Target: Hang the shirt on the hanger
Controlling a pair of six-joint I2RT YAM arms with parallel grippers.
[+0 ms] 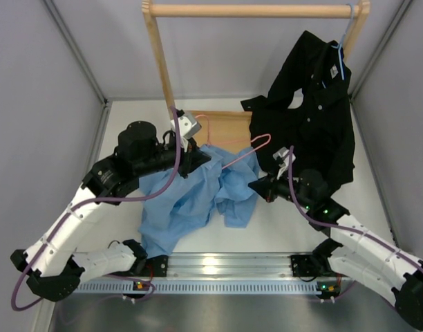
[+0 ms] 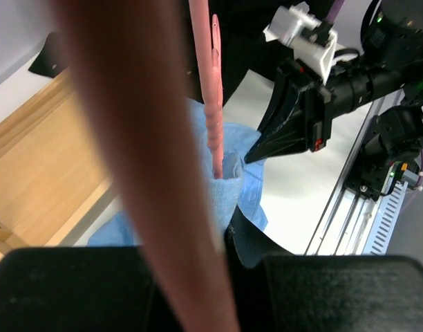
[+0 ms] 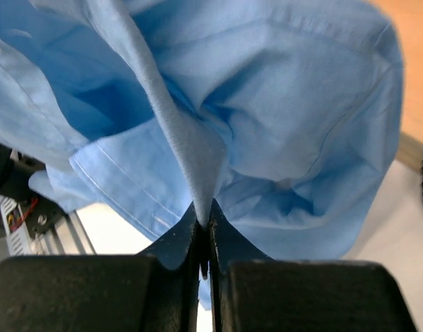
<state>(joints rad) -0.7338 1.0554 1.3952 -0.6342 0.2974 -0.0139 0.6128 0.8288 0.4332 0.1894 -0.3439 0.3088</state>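
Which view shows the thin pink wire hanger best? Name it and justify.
Top external: the thin pink wire hanger appears sharp and mostly visible, slanting over the light blue fabric shirt. Left wrist shows only close, blurred lengths of it, one poking into the shirt. Right wrist shows none of it, just pinched shirt fabric.

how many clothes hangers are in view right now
2. A thin pink wire hanger pokes into the light blue fabric shirt; a thin light blue hanger hangs on the wooden rail inside the black buttoned shirt. None seems hidden.
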